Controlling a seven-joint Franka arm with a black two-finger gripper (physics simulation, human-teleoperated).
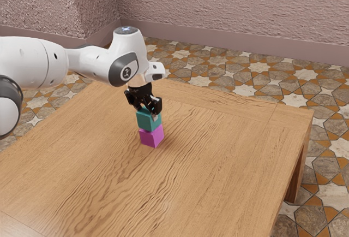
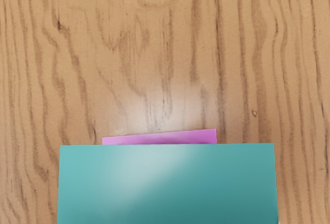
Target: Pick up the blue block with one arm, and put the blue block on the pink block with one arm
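The blue block (image 1: 148, 120), teal in colour, rests squarely on top of the pink block (image 1: 151, 136) near the middle of the wooden table (image 1: 218, 160). My gripper (image 1: 145, 107) comes straight down onto it, with a black finger on each side of the block's upper part, so it is shut on the block. In the wrist view the blue block (image 2: 167, 182) lies just under my hand. A thin strip of the pink block (image 2: 160, 138) peeks out beyond its edge.
Bare wood surrounds the stack on all sides. The table's far edge and its corner at the exterior view's right (image 1: 305, 118) lie well away from the blocks. A patterned tile floor (image 1: 262, 78) lies beyond.
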